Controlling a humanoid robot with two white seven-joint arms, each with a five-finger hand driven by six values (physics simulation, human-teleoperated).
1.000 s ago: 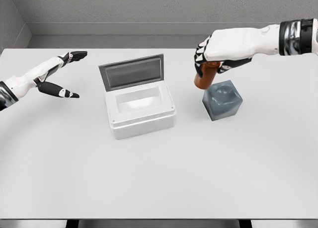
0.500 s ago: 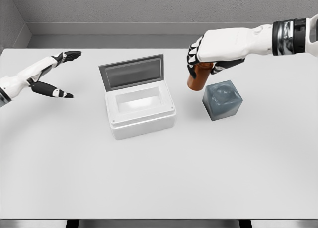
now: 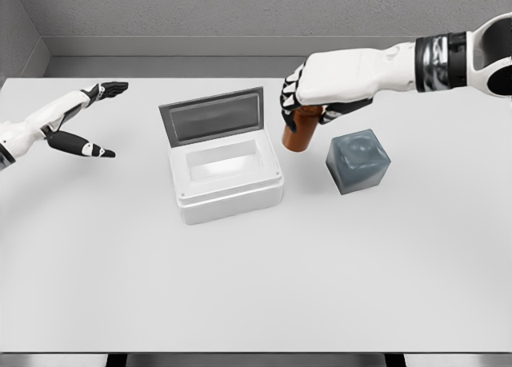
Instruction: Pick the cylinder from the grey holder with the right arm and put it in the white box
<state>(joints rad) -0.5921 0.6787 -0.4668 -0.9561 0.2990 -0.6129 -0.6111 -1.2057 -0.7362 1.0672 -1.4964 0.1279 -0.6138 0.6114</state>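
One brown cylinder [image 3: 300, 132] hangs from the right robot hand [image 3: 308, 95], fingers curled around its top. In the last second it has travelled left, clear of the grey holder [image 3: 358, 161], and now sits just beside the open white box [image 3: 226, 175], not yet over the cavity. The left robot hand [image 3: 80, 127] rests spread and empty above the worktop [image 3: 256, 271].

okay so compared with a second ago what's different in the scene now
The right hand, shut on the orange cylinder, has carried it leftward from just above the grey holder to the gap between the holder and the white box. The left hand drew back slightly toward the left edge, fingers open. The box, with its lid up, and the holder have not moved.
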